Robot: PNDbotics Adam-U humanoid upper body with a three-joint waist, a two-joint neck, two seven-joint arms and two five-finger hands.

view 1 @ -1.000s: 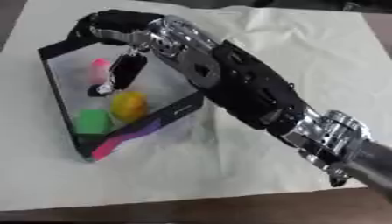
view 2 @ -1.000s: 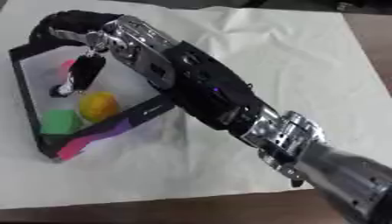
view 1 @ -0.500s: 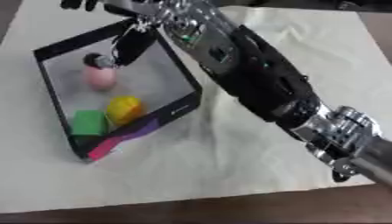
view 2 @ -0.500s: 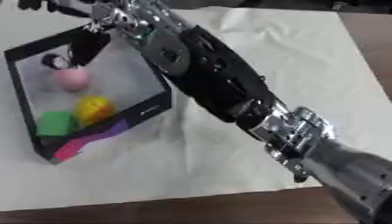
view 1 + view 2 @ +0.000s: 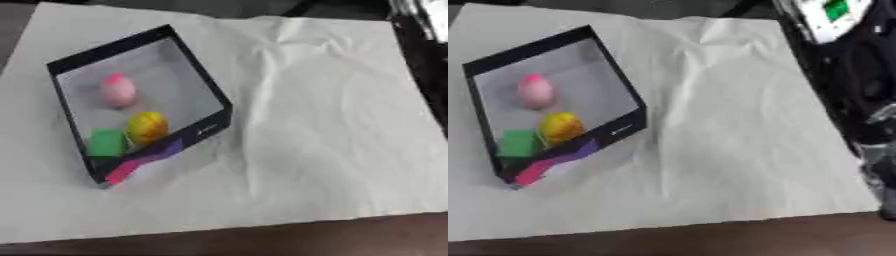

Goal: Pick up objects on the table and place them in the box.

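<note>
The black box (image 5: 201,85) with a pale floor lies on the left of the white cloth (image 5: 324,125). Inside it are a pink egg-shaped thing (image 5: 117,90) near the middle, a yellow ball (image 5: 146,126) lower down and a green block (image 5: 107,142) by the front corner. A pink and purple patch (image 5: 140,162) marks the box's front wall. My right arm (image 5: 859,90) runs blurred along the right edge, black with a white and green part at the top; its hand does not show. My left hand is out of both views.
The cloth is creased at its top middle (image 5: 728,35). A dark table edge (image 5: 262,242) runs along the bottom. No loose objects lie on the cloth outside the box.
My right arm has pulled back from over the box to the right edge of the views. The pink thing it hung over now lies in the box. The camera has shifted too.
</note>
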